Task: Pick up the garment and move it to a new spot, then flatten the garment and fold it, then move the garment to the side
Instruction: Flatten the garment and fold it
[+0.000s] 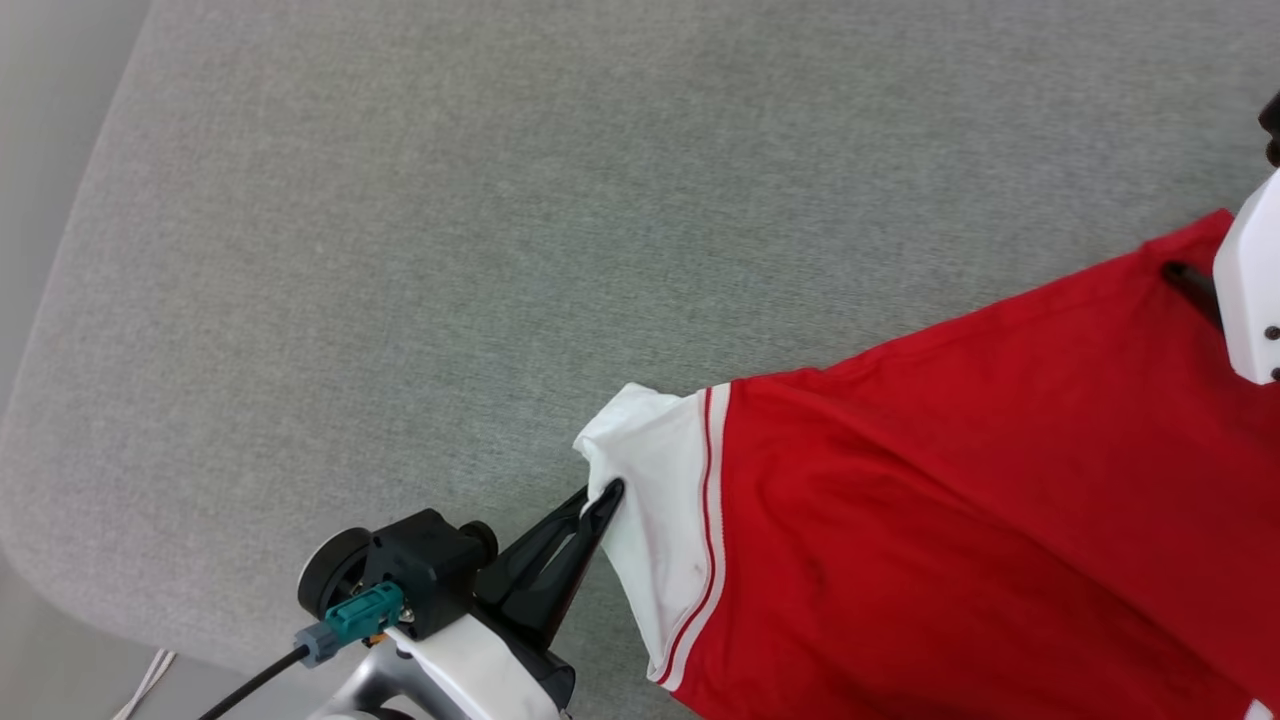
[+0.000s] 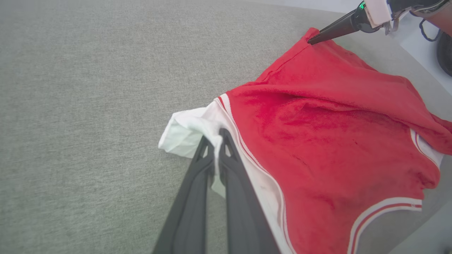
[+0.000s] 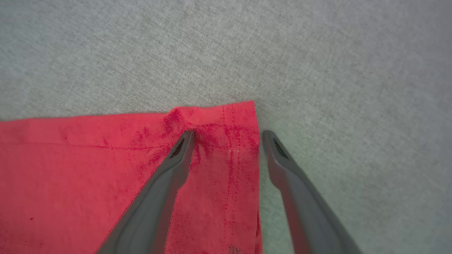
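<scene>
Shirt (image 1: 950, 480) lies on the grey tabletop (image 1: 400, 250); left end effector (image 2: 216, 135) pinches its white sleeve (image 2: 183, 130), right end effector (image 3: 229, 134) gapes astride the hem corner (image 3: 243, 113). Close there, then pull evenly outward.

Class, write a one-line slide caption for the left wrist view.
Left tool pinches the white sleeve of the garment; right tool touches its far red corner.

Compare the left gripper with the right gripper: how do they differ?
The left gripper has jaws shut on the white sleeve of the garment; the right gripper has jaws open, astride the red hem corner. Both work at the garment's edge on the grey surface.
</scene>
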{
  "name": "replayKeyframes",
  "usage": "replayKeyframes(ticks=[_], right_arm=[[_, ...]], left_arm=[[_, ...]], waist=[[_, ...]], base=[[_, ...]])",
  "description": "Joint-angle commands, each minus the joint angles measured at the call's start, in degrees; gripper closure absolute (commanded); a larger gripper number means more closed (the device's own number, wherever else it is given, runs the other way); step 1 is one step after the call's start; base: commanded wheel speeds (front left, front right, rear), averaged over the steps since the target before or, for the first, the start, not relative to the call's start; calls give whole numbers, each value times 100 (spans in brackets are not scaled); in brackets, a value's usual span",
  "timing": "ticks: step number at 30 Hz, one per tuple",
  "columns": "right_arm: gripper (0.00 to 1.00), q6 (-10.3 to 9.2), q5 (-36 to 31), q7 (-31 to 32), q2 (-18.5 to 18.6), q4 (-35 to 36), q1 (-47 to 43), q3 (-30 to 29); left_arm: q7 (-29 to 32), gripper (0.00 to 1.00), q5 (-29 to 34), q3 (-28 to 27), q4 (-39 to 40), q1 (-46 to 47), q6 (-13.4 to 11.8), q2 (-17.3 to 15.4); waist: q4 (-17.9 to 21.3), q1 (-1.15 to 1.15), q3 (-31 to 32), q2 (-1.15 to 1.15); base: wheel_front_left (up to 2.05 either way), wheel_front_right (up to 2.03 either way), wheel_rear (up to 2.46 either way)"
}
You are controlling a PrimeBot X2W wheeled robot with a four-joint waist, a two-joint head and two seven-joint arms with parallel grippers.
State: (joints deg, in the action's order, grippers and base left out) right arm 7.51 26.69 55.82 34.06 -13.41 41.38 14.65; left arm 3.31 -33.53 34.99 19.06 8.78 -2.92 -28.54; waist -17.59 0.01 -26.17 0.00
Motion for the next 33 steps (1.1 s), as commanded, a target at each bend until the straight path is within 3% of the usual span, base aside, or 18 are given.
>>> replayKeyframes(ticks=[1, 7, 8, 9, 20, 33], right_arm=[[0, -3, -24, 21, 65, -116, 88, 32], [0, -4, 65, 428, 117, -786, -319, 362], [84, -3, 83, 494, 144, -787, -380, 426], [100, -2, 108, 504, 165, -780, -428, 468], [100, -4, 123, -253, 119, -809, -205, 363], [100, -4, 489, -1508, 6, -720, 240, 658]], left_arm=[[-39, 100, 8, 20, -22, 69, 33, 30], [-151, 100, 11, 31, -167, 142, 73, 95], [-151, 100, 18, 36, -178, 153, 75, 95], [-155, 100, 22, 40, -194, 161, 75, 99], [-261, 100, -39, -100, -230, 84, -17, 2], [-228, 100, 27, -561, 156, -115, -355, -497]], waist=[[-185, -1, -149, 0], [-360, -1, -230, 0], [-363, -1, -225, 0], [-361, -1, -212, 0], [-64, -1, 292, 0], [752, -1, 1569, 0]], base=[[0, 0, 0], [0, 0, 0], [0, 0, 0], [0, 0, 0], [0, 0, 0], [0, 0, 0]])
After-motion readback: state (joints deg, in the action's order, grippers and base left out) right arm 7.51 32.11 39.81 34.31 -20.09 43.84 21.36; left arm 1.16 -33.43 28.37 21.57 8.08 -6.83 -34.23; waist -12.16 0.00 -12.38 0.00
